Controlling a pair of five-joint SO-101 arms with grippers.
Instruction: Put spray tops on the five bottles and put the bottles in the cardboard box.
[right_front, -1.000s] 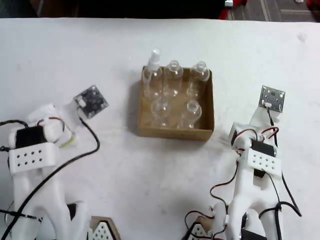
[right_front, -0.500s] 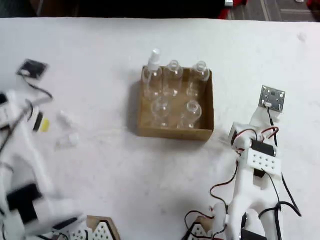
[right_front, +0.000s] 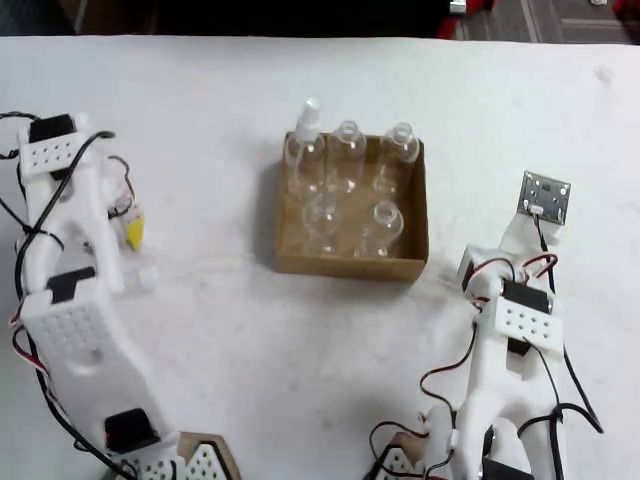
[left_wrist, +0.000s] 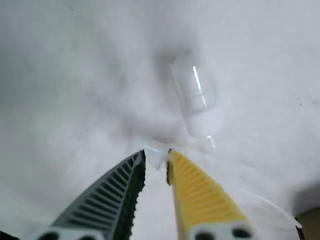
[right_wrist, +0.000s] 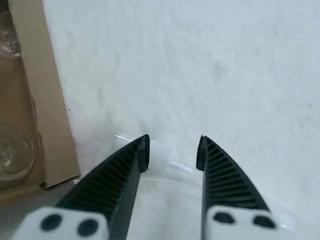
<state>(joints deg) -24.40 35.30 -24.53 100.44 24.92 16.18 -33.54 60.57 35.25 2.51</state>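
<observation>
Two arms, left arm (right_front: 75, 310) stretched forward, jaws pinching a spray top (left_wrist: 156, 156), right arm (right_front: 520, 320) tucked low, jaws apart.

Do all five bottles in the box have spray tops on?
No: in the cardboard box, one bottle wears a white spray top; the other four are bare.

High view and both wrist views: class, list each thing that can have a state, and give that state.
Box: upright, open, holding five bottles.
Back-left bottle: upright, fitted top on.
Other four bottles: upright, uncapped.
Left gripper: shut on a loose top lying flat.
Right gripper: open, astride a second top lying flat.
</observation>
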